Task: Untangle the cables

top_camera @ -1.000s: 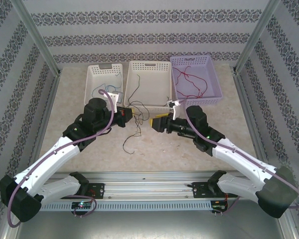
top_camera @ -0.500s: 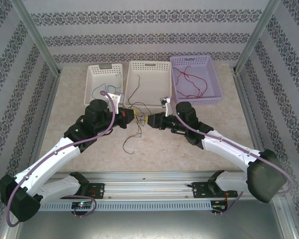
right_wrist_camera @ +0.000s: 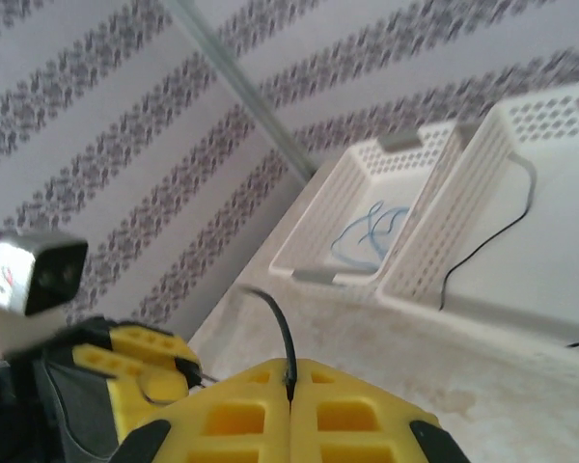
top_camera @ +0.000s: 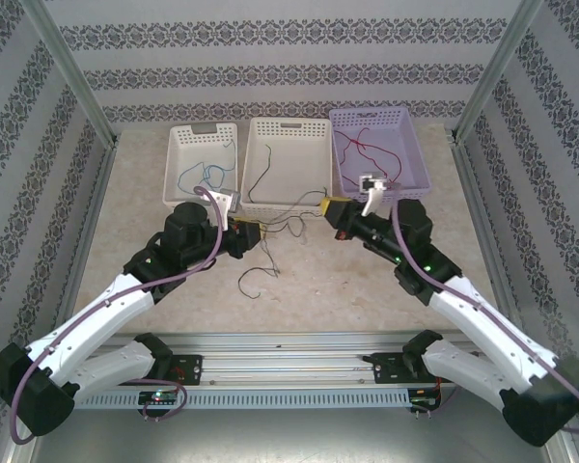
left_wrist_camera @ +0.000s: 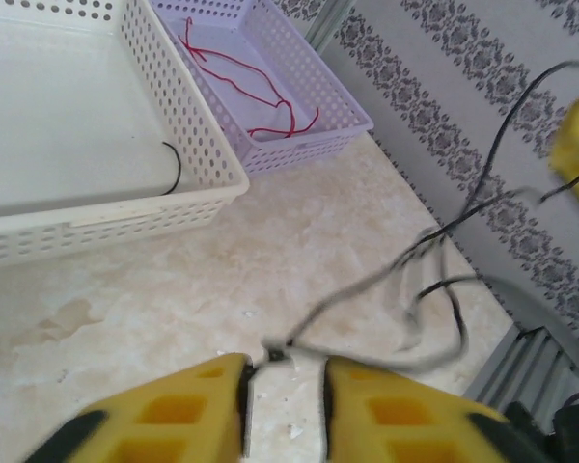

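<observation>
Here the matter turns on the black cable, which stretches between the 2 grippers above the table. Its long axis runs from the left gripper out to the right and away, up to the right gripper.

The right jaws are pressed fully together, with the cable pinched in the seam between them. The left jaws stand a little apart, and a middle part of the cable sits in the narrow gap. Whether the pads are touching it there I cannot tell.

Slack loops sag from the line and trail toward the near side, just below the left gripper in the top view.

The right arm has the sure hold, so I judge it is the one to draw the strand out, most likely toward the trays. The left arm is nearest the loose loops.

A red cable lies in the purple tray and a blue cable in the left tray, both well apart from the jaws.
</observation>
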You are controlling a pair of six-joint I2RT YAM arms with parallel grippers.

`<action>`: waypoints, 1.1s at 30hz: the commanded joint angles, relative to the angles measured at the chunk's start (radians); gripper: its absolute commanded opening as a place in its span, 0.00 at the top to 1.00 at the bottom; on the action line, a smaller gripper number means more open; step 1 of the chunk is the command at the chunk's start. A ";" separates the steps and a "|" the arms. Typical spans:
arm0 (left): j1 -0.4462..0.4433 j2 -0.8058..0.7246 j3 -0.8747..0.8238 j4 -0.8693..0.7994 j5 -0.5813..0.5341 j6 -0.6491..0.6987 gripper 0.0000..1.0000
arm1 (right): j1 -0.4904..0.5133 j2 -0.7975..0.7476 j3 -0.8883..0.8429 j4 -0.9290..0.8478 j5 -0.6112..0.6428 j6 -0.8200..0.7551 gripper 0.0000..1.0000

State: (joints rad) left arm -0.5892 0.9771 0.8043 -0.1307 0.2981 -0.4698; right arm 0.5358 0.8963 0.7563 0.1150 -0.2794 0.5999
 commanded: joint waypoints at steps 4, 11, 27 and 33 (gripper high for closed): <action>-0.011 -0.008 -0.059 0.042 -0.025 0.018 0.59 | -0.057 -0.080 0.077 -0.158 0.044 -0.033 1.00; -0.011 -0.004 -0.106 0.078 -0.052 0.010 0.84 | -0.068 -0.117 0.178 -0.265 0.045 -0.069 1.00; 0.025 -0.166 0.085 -0.350 -0.450 0.107 1.00 | -0.176 -0.172 0.387 -0.648 0.332 -0.178 1.00; 0.183 -0.207 0.230 -0.546 -0.461 0.158 1.00 | -0.282 -0.199 0.408 -0.745 0.362 -0.176 1.00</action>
State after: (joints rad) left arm -0.4587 0.7971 0.9749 -0.5278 -0.1081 -0.3645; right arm 0.2863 0.7074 1.1439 -0.5426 0.0299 0.4400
